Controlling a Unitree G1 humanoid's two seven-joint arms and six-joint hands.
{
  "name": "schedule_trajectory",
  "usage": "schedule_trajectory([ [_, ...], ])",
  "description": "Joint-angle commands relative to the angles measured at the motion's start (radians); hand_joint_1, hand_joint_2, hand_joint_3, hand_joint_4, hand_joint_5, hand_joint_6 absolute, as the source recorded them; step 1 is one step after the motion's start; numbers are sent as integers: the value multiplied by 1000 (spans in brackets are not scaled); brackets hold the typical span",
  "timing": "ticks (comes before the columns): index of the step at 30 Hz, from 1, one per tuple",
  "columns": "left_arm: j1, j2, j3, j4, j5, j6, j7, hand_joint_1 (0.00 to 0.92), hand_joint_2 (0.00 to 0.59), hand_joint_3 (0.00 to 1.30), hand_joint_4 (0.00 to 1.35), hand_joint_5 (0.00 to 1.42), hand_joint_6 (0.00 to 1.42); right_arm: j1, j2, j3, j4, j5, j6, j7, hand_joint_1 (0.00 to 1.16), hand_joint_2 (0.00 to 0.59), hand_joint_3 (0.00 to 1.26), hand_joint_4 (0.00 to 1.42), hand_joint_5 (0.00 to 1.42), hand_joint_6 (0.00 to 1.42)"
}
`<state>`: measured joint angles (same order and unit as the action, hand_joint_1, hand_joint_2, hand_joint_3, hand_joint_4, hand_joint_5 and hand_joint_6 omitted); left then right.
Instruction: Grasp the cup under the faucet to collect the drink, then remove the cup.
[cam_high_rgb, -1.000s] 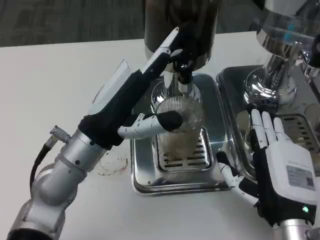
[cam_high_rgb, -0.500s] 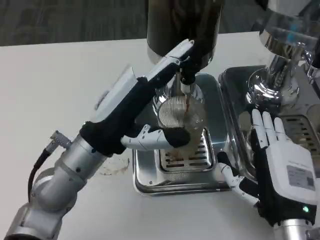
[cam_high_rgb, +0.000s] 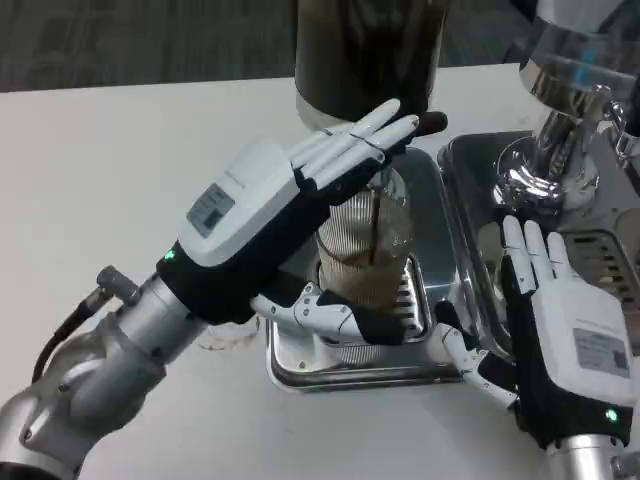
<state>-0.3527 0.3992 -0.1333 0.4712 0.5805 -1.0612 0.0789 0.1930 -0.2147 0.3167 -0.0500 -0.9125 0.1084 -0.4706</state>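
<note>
Nearest, the right robot hand (cam_high_rgb: 560, 340) is seen held flat and unclenched, holding nothing, by the drip tray (cam_high_rgb: 455, 165) of the neighbouring dispenser; its white back bears a label too small to be read. Further in, the left robot hand (cam_high_rgb: 300, 215) is open beside the ribbed clear cup (cam_high_rgb: 365, 250), thumb below, fingers above. The cup stands upright on the grated tray (cam_high_rgb: 300, 365), directly beneath the faucet (cam_high_rgb: 375, 175), from which a dark stream is falling.
</note>
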Motion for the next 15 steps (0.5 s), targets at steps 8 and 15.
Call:
schedule_trajectory([
  [8,11,57,-75,-31,144,3,94,0,9,119,16,228,199,-7,-6,-6,8,17,-11,3,394,375,13,0,0,165],
  [15,6,84,-100,-56,194,22,143,0,12,123,16,228,201,-9,-6,-5,9,20,-11,2,394,375,13,0,0,165],
])
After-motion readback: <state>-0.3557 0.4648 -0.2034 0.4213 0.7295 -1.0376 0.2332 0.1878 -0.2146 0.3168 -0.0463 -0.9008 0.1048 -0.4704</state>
